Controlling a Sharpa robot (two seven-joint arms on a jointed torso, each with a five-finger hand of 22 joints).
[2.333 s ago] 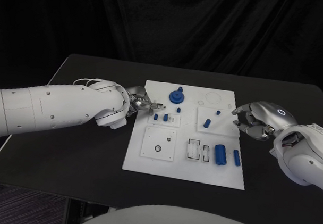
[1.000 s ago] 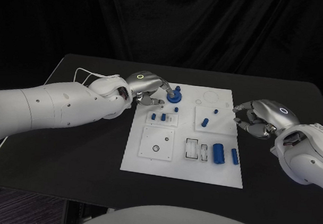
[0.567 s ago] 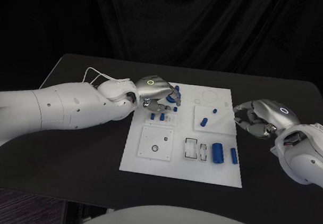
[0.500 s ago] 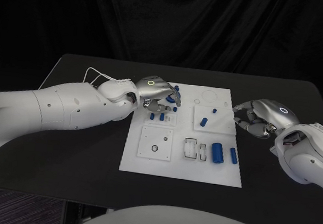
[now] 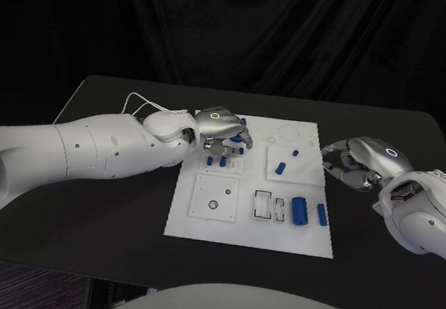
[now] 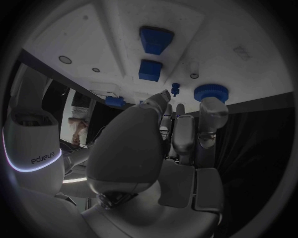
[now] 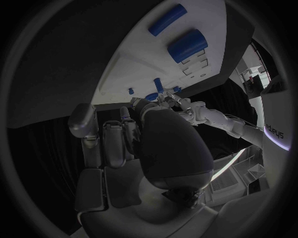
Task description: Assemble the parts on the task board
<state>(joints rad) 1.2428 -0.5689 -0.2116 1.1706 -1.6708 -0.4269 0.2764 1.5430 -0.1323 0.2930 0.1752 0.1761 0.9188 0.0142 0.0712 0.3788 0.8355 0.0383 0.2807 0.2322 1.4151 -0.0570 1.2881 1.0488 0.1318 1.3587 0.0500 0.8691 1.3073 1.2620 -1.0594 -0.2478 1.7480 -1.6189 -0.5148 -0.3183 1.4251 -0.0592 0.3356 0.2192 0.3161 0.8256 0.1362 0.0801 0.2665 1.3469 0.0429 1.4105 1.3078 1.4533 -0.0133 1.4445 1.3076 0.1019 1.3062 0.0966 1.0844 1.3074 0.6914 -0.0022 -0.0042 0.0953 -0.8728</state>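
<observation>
The white task board (image 5: 240, 226) lies in the middle of the table. My left hand (image 5: 223, 129) hovers over the blue gear (image 6: 211, 92) at the board's far left corner, fingers bent, one fingertip (image 6: 211, 106) at the gear's rim and the thumb apart from it. A small blue peg (image 6: 176, 89) stands beside the gear. Two short blue pegs (image 5: 216, 162) stand just in front of that hand. My right hand (image 5: 355, 164) hovers at the board's right edge with fingers curled in and nothing in them.
Toward the right of the board are a blue peg (image 5: 295, 153) and a tilted blue piece (image 5: 281, 169). A thick blue cylinder (image 5: 301, 211) and a slim one (image 5: 322, 214) lie near the front right. Black table (image 5: 90, 208) surrounds the board.
My left hand has moved from the board's left edge back and to the right, over the blue gear. The right hand has stayed in place.
</observation>
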